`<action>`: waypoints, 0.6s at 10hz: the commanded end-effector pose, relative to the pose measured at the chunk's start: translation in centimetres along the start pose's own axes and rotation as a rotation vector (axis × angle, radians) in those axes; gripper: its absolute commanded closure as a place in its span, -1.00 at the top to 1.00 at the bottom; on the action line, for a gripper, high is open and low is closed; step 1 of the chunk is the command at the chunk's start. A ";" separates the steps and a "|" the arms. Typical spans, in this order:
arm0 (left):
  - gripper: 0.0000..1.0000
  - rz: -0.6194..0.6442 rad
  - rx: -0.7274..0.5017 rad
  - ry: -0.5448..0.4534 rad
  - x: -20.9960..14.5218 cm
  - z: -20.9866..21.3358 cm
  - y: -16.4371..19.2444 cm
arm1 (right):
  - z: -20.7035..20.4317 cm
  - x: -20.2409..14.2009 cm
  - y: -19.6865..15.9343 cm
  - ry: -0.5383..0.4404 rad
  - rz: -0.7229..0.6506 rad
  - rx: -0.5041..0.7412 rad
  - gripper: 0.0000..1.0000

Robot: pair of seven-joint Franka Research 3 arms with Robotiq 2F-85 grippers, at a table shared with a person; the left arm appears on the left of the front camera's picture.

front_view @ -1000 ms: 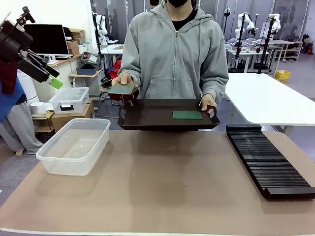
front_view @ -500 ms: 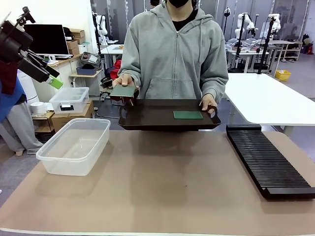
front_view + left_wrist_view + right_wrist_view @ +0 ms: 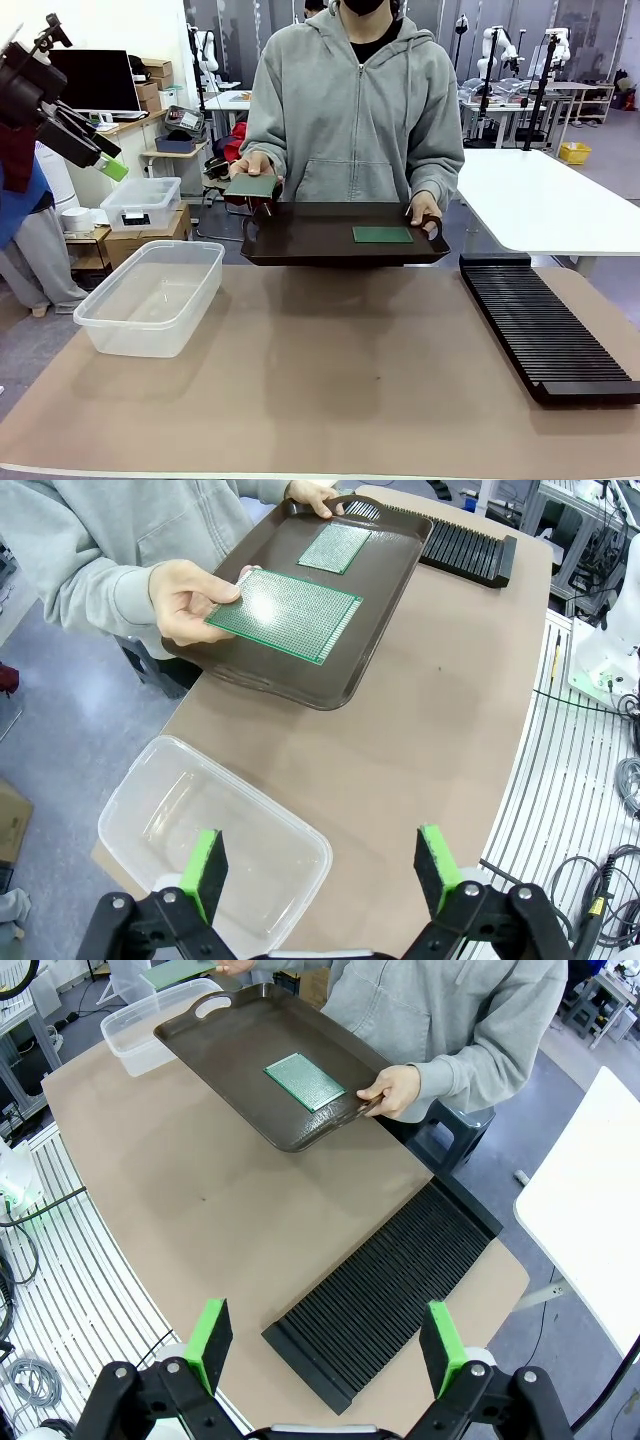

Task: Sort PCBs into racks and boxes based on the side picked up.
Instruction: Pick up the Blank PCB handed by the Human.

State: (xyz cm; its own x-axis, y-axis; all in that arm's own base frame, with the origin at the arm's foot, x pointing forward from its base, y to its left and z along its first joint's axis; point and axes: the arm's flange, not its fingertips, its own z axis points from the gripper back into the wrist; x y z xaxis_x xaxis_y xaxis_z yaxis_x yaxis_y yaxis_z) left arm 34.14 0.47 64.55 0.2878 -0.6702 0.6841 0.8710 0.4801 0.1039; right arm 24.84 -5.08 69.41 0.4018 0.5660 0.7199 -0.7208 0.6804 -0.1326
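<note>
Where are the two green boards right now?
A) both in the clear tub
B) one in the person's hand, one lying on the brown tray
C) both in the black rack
B: the person's hand holds one green board, and the other board lies flat on the brown tray.

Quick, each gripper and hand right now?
Left gripper: open, empty.
Right gripper: open, empty.
One hand: holds thin green rectangular board.
Other hand: grips dark brown tray.
</note>
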 end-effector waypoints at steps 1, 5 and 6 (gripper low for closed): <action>1.00 0.000 0.000 0.000 0.0 0.0 0.0 | -0.1 -0.1 0.0 0.004 0.000 0.007 1.00; 1.00 0.596 -0.145 0.230 1.6 -3.3 3.8 | -0.1 -0.1 0.0 0.004 0.000 0.007 1.00; 1.00 0.671 -0.223 0.205 1.6 -4.2 5.1 | -0.1 -0.1 0.0 0.004 0.000 0.007 1.00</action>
State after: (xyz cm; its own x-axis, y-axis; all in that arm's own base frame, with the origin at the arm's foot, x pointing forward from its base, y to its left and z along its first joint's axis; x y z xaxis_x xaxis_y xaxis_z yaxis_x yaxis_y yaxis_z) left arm 39.65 -0.64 61.57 0.7913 -0.4565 0.4068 0.5933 0.7342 -0.3302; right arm 24.82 -5.08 69.44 0.4009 0.5660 0.7204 -0.7211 0.6800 -0.1329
